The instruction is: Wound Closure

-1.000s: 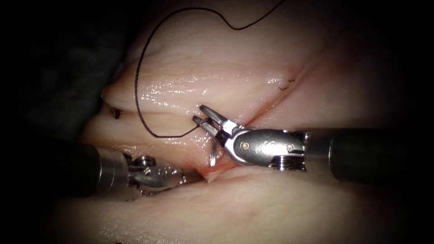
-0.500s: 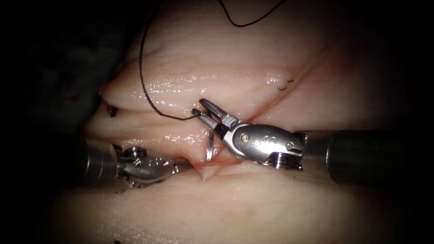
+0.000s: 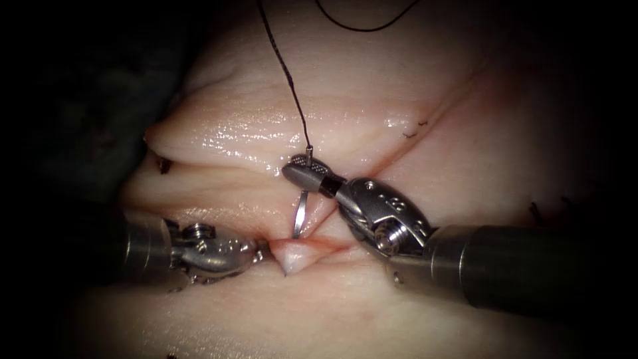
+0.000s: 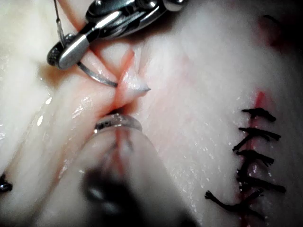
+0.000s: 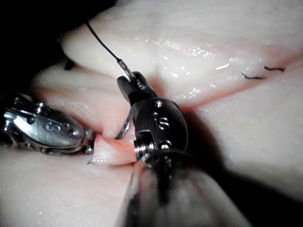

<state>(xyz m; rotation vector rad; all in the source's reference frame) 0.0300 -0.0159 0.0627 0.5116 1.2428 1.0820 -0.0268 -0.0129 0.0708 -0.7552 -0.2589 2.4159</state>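
Needle, curved steel, sits in tissue; right fingers clamp its tail, left fingers pinch tissue.

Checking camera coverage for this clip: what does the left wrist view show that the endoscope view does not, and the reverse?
Left wrist view: a row of dark finished stitches along a closed stretch of the cut. Endoscope view: the thread in its long run up from the needle's tail over the tissue. Both: the right end effector shut on the needle near its thread end, the needle's curve entering the tissue at the cut, and the left end effector shut on the lifted tissue edge.
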